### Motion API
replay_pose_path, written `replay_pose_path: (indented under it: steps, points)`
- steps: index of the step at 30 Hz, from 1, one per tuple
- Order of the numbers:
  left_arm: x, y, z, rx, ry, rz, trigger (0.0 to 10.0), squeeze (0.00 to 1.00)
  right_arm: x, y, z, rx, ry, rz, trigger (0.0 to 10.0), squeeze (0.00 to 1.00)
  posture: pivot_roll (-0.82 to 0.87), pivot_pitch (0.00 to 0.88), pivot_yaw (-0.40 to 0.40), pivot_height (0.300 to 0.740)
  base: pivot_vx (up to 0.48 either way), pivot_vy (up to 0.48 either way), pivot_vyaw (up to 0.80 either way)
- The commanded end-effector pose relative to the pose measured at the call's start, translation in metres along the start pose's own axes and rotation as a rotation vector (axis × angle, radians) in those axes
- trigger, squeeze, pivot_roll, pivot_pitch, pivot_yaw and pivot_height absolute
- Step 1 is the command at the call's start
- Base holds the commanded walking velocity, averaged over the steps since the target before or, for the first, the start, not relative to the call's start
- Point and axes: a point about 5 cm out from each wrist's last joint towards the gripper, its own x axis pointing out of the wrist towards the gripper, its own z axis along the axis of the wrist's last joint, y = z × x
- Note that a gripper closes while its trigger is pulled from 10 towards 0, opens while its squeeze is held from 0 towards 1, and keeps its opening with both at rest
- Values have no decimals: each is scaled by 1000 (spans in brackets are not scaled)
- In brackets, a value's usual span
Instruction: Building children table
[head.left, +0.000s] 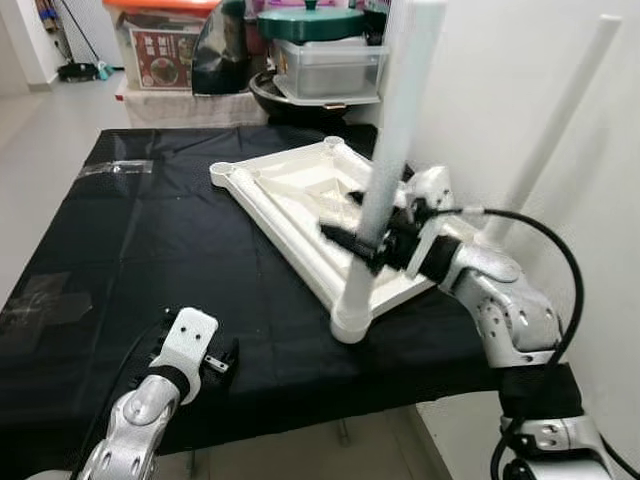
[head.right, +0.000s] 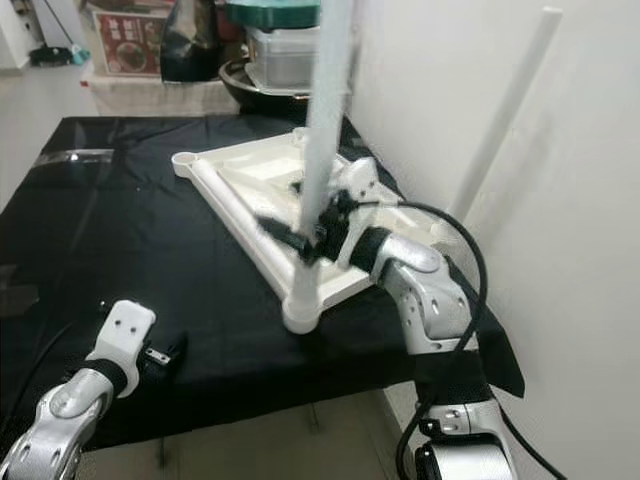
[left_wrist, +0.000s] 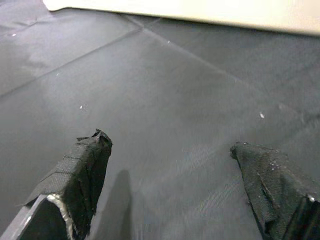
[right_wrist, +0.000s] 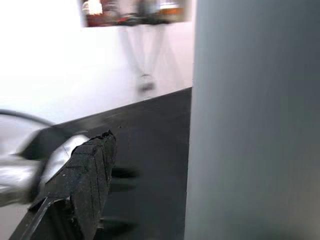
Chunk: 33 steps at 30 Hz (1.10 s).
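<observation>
The right gripper (head.left: 372, 243) is open round the white leg (head.left: 390, 170) standing in the near corner socket of the upturned tabletop (head.left: 290, 205); the left gripper (left_wrist: 170, 165) hovers open over the black cloth (head.left: 120, 240).

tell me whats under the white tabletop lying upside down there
The tabletop lies on a black cloth that covers the work table. The cloth hides the surface beneath. On top, the right gripper is open round a white leg standing in the near corner socket.
</observation>
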Motion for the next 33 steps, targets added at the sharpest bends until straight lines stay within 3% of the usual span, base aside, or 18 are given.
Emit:
replay_pose_path:
  steps: [1, 2, 3, 10, 13, 14, 15, 17, 19, 21, 22, 25, 26, 28, 29, 30, 31, 33]
  points:
    - [0, -2, -4, 2, 12, -10, 10000, 0, 6, 9, -11, 45, 28, 77, 10000, 0, 147, 0, -106, 740, 0, 0, 0]
    - [0, -2, -3, 1, 12, -9, 10000, 0, 11, 14, -17, 55, 36, 123, 1647, 0, 162, 0, -117, 740, 0, 0, 0]
    - [-1, -2, -4, -1, 13, -4, 10000, 0, 20, 13, -24, 98, 16, 62, 0, 0, 172, 0, -122, 740, 0, 0, 0]
    - [-6, 1, -7, -1, 23, 5, 10000, 0, 27, 7, -39, 185, -14, -130, 0, 0, 166, 0, -119, 740, 0, 0, 0]
    - [-4, -2, -8, 3, 28, -8, 10000, 0, 10, -11, -72, 255, 140, -531, 0, 0, 143, 0, -104, 740, 0, 0, 0]
    - [-4, -2, -8, 3, 28, -8, 10000, 0, 10, -11, -72, 255, 140, -531, 0, 0, 143, 0, -104, 740, 0, 0, 0]
    - [-3, -3, -7, 3, 25, -13, 10000, 0, -1, -18, -83, 259, 215, -717, 0, 0, 138, 0, -100, 740, 0, 0, 0]
    - [-3, -3, -7, 3, 25, -13, 10000, 0, -1, -18, -83, 259, 215, -717, 0, 0, 138, 0, -100, 740, 0, 0, 0]
    - [0, -6, -6, 5, 19, -22, 10000, 0, -32, -23, -91, 257, 306, -1096, 0, 0, 129, 0, -91, 740, 0, 0, 0]
    - [0, -6, -6, 5, 19, -22, 10000, 0, -32, -23, -91, 257, 306, -1096, 0, 0, 129, 0, -91, 740, 0, 0, 0]
    - [1, -6, -5, 6, 17, -25, 10000, 0, -38, -20, -87, 241, 308, -1199, 0, 0, 121, 0, -84, 740, 0, 0, 0]
    - [1, -7, -5, 6, 16, -28, 10000, 0, -38, -17, -82, 218, 295, -1222, 0, 0, 118, 0, -83, 740, 0, 0, 0]
    - [1, -8, -6, 8, 16, -31, 10000, 0, -30, -14, -78, 218, 285, -1171, 10000, 0, 117, 0, -81, 740, 0, 0, 0]
    - [1, -9, -7, 8, 16, -34, 10000, 0, -11, -7, -63, 240, 159, -1002, 10000, 0, 115, 0, -80, 740, 0, 0, 0]
    - [1, -9, -7, 8, 16, -34, 10000, 0, -11, -7, -63, 240, 159, -1002, 10000, 0, 115, 0, -80, 740, 0, 0, 0]
    - [1, -9, -6, 8, 15, -34, 10000, 0, -6, -5, -55, 245, 104, -934, 10000, 1000, 116, 0, -81, 740, 0, 0, 0]
    - [1, -9, -6, 8, 15, -34, 10000, 0, -6, -5, -55, 245, 104, -934, 10000, 1000, 116, 0, -81, 740, 0, 0, 0]
    - [2, -8, -6, 6, 14, -34, 10000, 0, 5, -3, -33, 214, 20, -644, 10000, 1000, 118, 0, -84, 740, 0, 0, 0]
